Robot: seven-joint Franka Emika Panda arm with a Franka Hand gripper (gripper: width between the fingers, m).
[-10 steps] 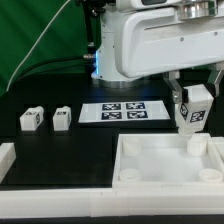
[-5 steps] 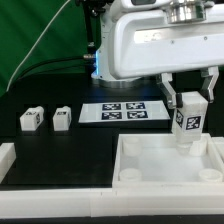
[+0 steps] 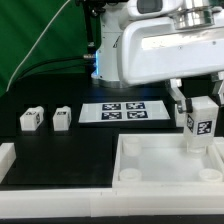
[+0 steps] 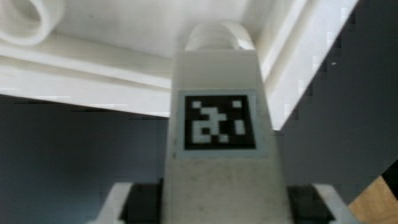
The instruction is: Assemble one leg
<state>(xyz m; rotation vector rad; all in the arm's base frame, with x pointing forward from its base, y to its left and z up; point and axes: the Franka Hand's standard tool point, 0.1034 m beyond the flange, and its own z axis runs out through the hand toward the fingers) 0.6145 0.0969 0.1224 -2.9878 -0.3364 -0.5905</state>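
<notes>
My gripper [image 3: 199,108] is shut on a white leg [image 3: 203,128] with a black-and-white tag on its side. It holds the leg upright over the far right corner of the large white tray [image 3: 150,185], the leg's lower end at a corner socket. In the wrist view the leg [image 4: 221,110] runs out from between my fingers [image 4: 139,203], its far tip at the tray's round white corner socket. Two more legs [image 3: 32,120] [image 3: 62,117] lie on the black table at the exterior view's left.
The marker board [image 3: 122,111] lies flat on the table behind the tray. A white raised border [image 3: 8,165] runs along the table's front and left. The robot's white base stands at the back, against a green curtain.
My gripper has moved with the leg toward the exterior view's right, now over the tray's far right corner socket. The other legs have not moved.
</notes>
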